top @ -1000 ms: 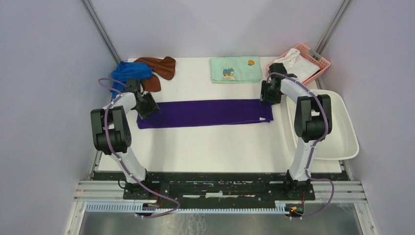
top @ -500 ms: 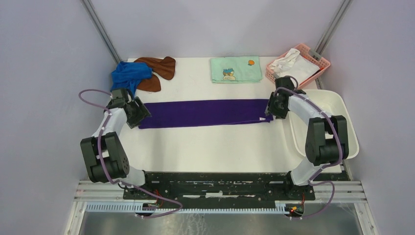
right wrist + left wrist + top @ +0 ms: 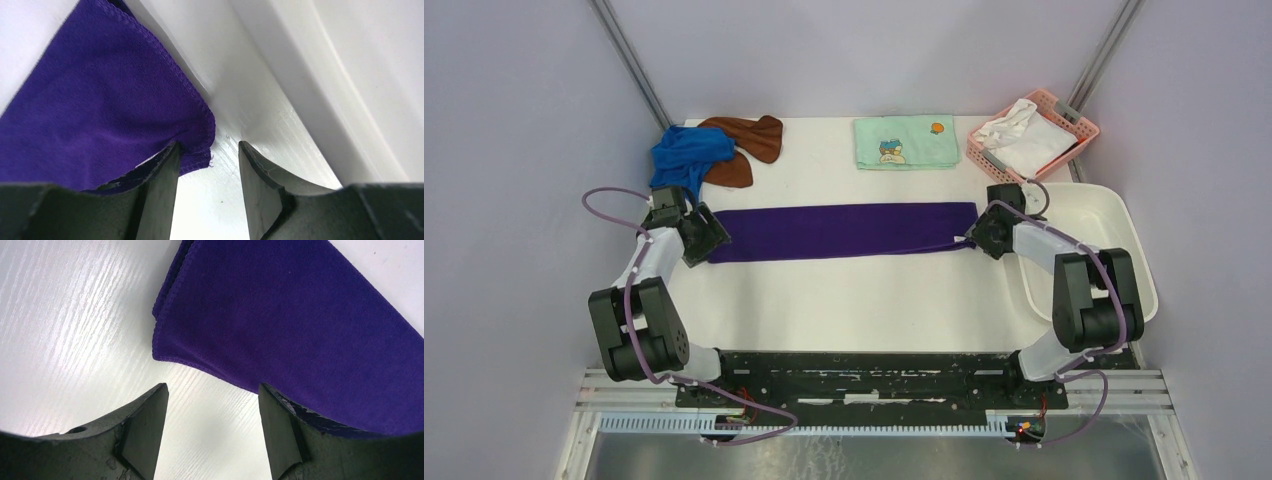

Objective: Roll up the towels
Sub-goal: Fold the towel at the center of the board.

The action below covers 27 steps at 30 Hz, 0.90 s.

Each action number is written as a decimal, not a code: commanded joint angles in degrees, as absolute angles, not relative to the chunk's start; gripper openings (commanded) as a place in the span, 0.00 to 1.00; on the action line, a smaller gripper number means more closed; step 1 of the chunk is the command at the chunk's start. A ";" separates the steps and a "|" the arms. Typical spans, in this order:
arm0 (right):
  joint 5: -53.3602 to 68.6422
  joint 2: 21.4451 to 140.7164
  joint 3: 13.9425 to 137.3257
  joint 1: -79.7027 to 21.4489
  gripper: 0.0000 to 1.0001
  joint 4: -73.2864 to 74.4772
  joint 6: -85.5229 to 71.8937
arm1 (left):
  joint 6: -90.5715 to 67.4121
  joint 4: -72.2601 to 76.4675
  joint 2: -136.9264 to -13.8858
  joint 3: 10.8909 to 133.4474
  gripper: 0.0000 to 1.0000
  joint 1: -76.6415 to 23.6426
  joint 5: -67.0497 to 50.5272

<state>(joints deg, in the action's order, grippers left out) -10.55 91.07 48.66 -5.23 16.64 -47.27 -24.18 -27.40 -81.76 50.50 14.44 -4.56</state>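
- The long dark purple terry towel point(image 3: 842, 231) lies flat as a strip across the white table point(image 3: 844, 290).
- My left gripper point(image 3: 212, 410) and right gripper point(image 3: 206, 155) stand open and empty, one at each end.
- I judge it soft, light and limp; I would pinch a hemmed end corner.

Towel point(image 3: 839, 231) L of tub point(image 3: 1127, 291).

Twin-arm tabletop manipulator, white and black.
Left arm point(image 3: 654, 258) and right arm point(image 3: 1034, 238): white link shells, black joint housings; lilac cable point(image 3: 614, 189) looped along each; black mounting plate point(image 3: 864, 365) on aluminium rail point(image 3: 874, 400); dark, scuffed wedge-shaped fingers point(image 3: 142, 435).
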 commanded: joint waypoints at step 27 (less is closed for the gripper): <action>-15.59 89.02 44.57 -4.78 0.51 9.47 -61.96 | -26.65 -24.01 -80.82 50.33 0.72 14.52 -6.72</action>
